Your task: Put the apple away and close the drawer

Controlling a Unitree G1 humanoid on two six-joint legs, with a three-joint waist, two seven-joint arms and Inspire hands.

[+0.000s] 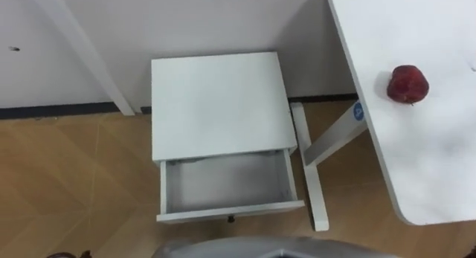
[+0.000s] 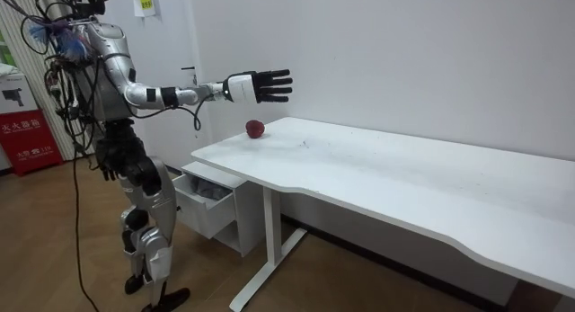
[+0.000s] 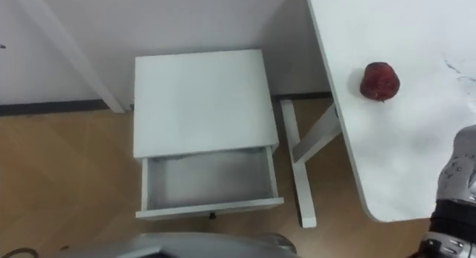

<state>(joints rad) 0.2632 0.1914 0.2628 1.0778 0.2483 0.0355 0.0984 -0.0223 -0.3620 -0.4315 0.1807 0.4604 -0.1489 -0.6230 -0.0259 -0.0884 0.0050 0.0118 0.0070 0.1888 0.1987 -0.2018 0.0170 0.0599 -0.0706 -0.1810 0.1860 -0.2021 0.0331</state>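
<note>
Sitting on the white desk (image 1: 431,161), the red apple (image 1: 407,84) lies close to the end edge that faces the bedside cabinet (image 1: 219,102), with bare desktop all round it and nothing touching it. In the room view it is near the desk's corner on the room view's left, toward the wall-side edge.

The right hand (image 2: 260,85) is stretched out on a nearly level arm, raised in the air above the height of the desktop and well clear of the apple. Its fingers are straight and spread apart, and they grasp nothing.

Beside that end of the desk, past the desk's white leg (image 1: 312,176), the white cabinet stands against the wall. Its drawer (image 1: 230,210) is pulled out toward the robot, the grey inside lies bare, and a small dark knob (image 1: 230,218) shows at the middle of the front panel.

The robot stands upright on the wooden floor (image 1: 74,176) in front of the cabinet, with the desk at its right. The left hand (image 2: 107,166) hangs low beside the hip; it is open.
</note>
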